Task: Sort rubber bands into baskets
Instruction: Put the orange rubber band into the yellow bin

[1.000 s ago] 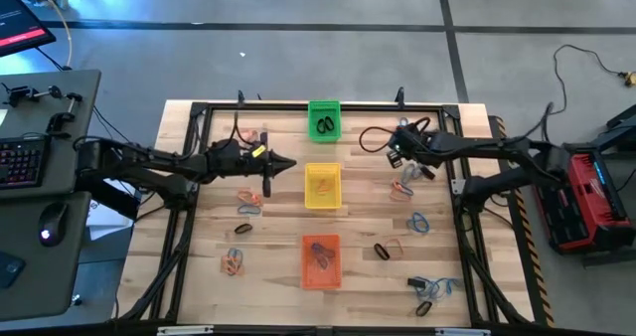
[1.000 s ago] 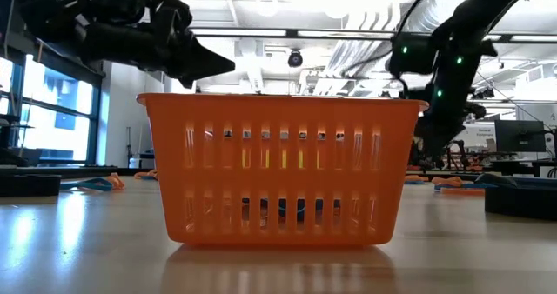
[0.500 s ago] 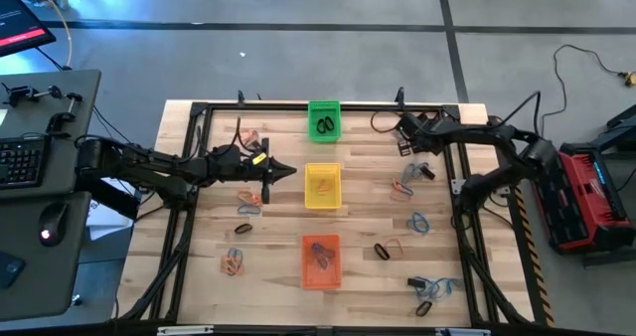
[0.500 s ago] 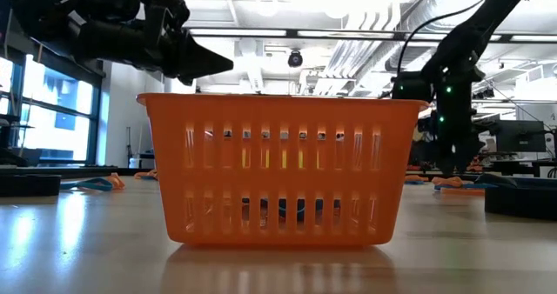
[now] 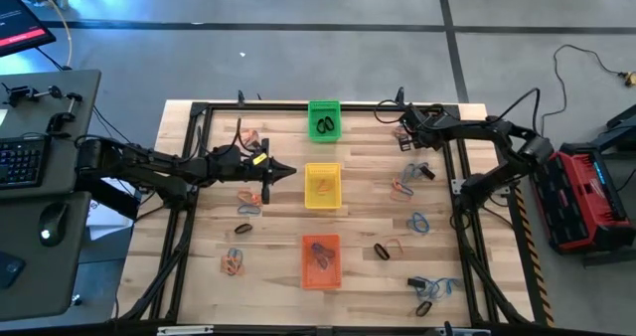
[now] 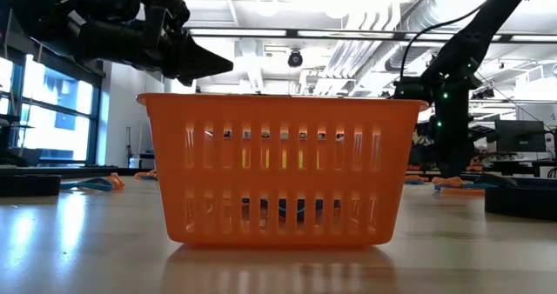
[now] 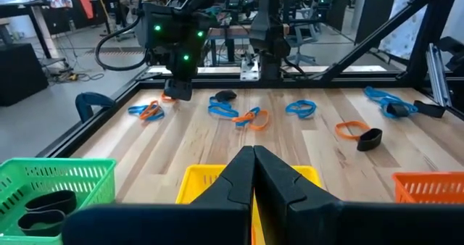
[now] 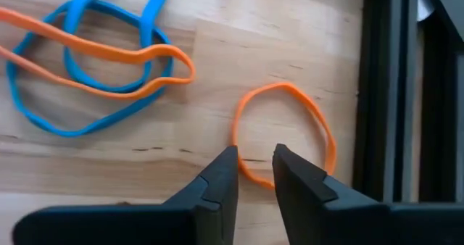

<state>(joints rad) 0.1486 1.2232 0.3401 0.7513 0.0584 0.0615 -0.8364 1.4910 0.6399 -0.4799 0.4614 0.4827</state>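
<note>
1. Since a second ago, right gripper has swung toward two o'clock, fingers slightly parted over an orange band, grasping nothing.
2. Left gripper hovers clenched, nine o'clock of yellow basket.

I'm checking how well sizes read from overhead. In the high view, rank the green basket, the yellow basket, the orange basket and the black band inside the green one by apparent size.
1. orange basket
2. yellow basket, slightly smaller
3. green basket, slightly smaller again
4. black band, far smaller

The differences among the baskets are slight, so their order is unsure.
</note>
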